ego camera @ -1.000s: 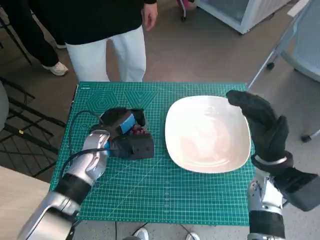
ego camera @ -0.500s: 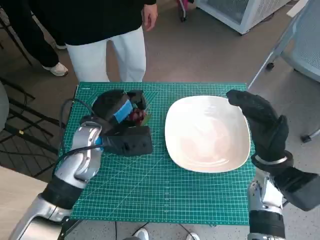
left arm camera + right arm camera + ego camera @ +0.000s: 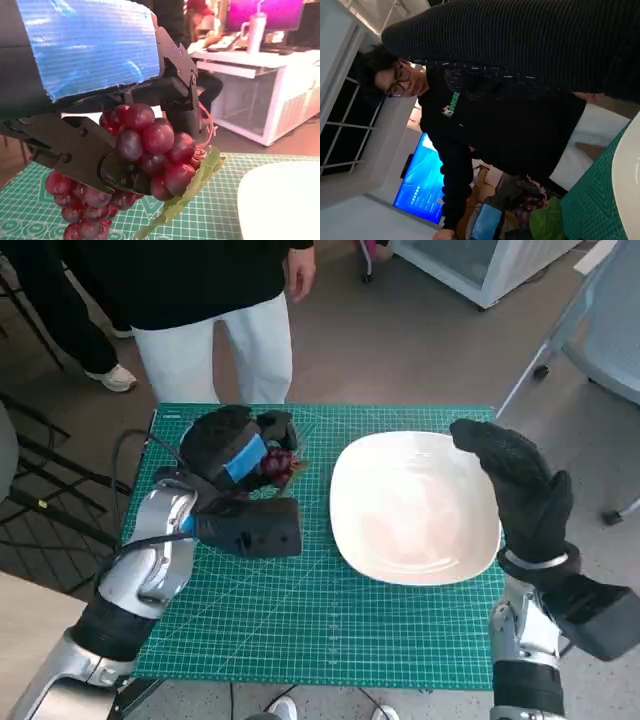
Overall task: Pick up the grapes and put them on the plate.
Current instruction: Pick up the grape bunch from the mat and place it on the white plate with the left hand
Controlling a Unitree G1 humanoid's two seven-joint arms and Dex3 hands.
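A bunch of dark red grapes (image 3: 276, 468) with a green leaf hangs in my left hand (image 3: 235, 450), lifted above the left part of the green mat. In the left wrist view the grapes (image 3: 142, 155) sit between the black fingers, the leaf trailing below. The white plate (image 3: 415, 507) lies on the right part of the mat, a little apart from the grapes. My right hand (image 3: 520, 485) hovers over the plate's right rim, fingers spread, holding nothing. The right wrist view shows the grapes (image 3: 527, 207) far off beside the plate's edge (image 3: 627, 180).
The green cutting mat (image 3: 300, 610) covers the small table. A person in white trousers (image 3: 215, 350) stands at the table's far edge; the same person (image 3: 485, 115) fills the right wrist view. A chair leg (image 3: 535, 365) and a white cabinet stand at the back right.
My left hand has risen with the grapes, lifting them off the mat. The right hand has stayed in place.
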